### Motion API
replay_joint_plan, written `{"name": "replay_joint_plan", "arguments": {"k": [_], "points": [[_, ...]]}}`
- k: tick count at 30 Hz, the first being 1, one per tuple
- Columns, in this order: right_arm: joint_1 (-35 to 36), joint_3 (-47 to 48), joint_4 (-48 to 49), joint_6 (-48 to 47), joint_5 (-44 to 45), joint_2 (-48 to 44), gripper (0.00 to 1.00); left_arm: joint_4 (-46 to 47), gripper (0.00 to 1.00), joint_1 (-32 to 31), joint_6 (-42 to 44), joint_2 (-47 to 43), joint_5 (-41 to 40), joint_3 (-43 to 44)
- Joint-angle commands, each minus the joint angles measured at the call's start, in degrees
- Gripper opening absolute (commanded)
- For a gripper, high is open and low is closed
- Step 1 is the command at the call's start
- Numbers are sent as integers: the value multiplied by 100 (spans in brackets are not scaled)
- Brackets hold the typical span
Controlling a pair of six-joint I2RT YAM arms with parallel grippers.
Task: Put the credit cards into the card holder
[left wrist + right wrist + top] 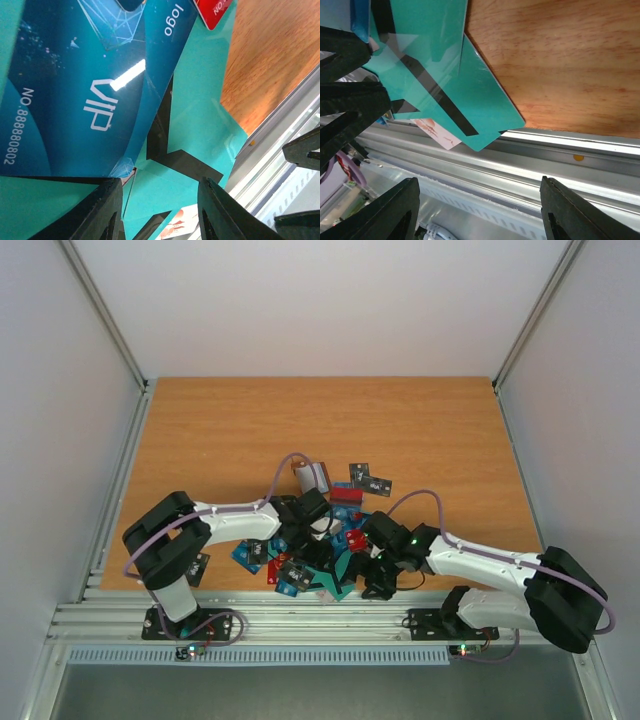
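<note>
The credit cards [335, 540] lie in a loose pile near the table's front edge, mostly teal and blue, some red and black. My left gripper [324, 548] hovers low over the pile. In the left wrist view it is open [160, 215], empty, over a teal card with a black stripe [200, 135], beside a blue VIP card [85, 95]. My right gripper [379, 583] is wide open [480, 210] and empty, over the front rail, just off a teal card [470, 85] that overhangs the edge. I cannot make out the brown card holder.
An aluminium rail [530, 160] runs along the table's front edge [300, 615]. A few cards [372, 480] lie apart behind the pile. The left gripper's black fingers [350, 95] show at the left of the right wrist view. Bare wood [320, 420] lies beyond.
</note>
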Motion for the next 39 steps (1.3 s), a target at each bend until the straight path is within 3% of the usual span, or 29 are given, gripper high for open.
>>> {"name": "replay_joint_plan", "arguments": {"k": [1, 8, 12, 21, 33, 39], "points": [[179, -45, 143, 183, 224, 91, 67, -474, 44, -102, -65, -22, -292, -44], [302, -326, 511, 332, 229, 74, 65, -827, 44, -102, 32, -523, -301, 305], [302, -637, 1186, 444, 138, 70, 61, -587, 44, -104, 102, -645, 169, 318], [302, -1097, 2161, 654, 83, 112, 58, 26, 41, -103, 222, 151, 869, 277], [302, -1652, 4068, 955, -156, 780, 51, 205, 39, -103, 205, 620, 850, 93], [302, -1712, 4310, 1020, -166, 825, 43, 250, 38, -102, 193, 714, 851, 24]]}}
